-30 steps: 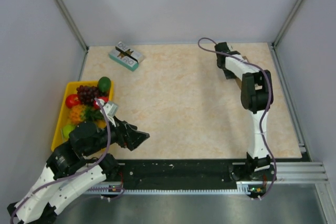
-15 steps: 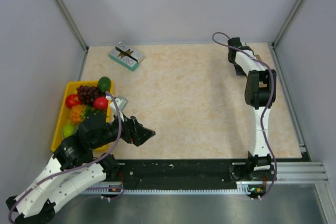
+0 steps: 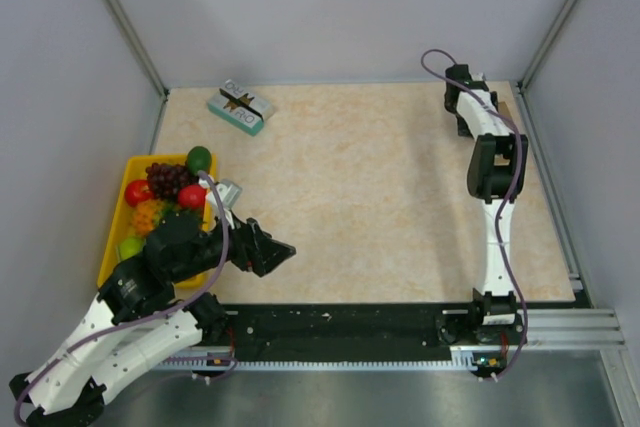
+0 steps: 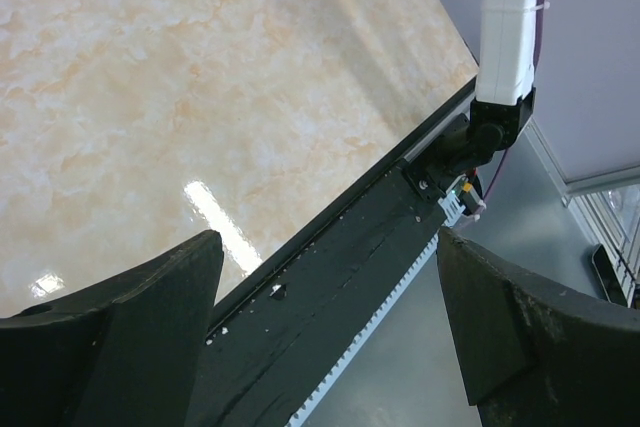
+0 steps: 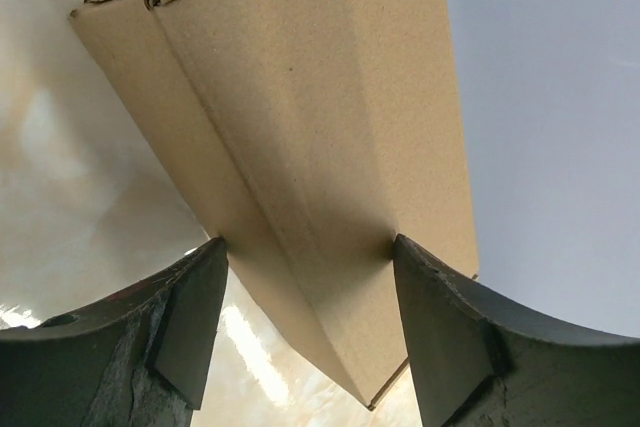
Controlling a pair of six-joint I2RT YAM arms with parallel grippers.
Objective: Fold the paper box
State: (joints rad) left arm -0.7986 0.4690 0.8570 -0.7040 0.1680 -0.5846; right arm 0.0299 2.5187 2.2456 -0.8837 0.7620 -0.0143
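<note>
My left gripper (image 4: 328,247) hangs high over the near edge of the marble-patterned table (image 3: 360,197), just right of the yellow tray (image 3: 112,247). Its fingers are spread wide with nothing between them; through the gap the wrist camera shows only tabletop and the black strip (image 4: 330,287) along the front. The right arm is stretched out to the far right corner. There the right gripper (image 5: 308,247) faces the paper box (image 5: 310,97), a plain brown cardboard piece creased along its length, with a ragged torn spot at one corner. It lies on the table close against the right wall. The cardboard fills the space between the two fingers and its edges meet both fingertips, but I cannot tell whether they press on it or merely bracket it. The tray holds fruit, with dark grapes (image 3: 168,177) at its far end. A small teal-and-white printed box (image 3: 241,107) lies at the far left of the table, well apart from both arms.
</note>
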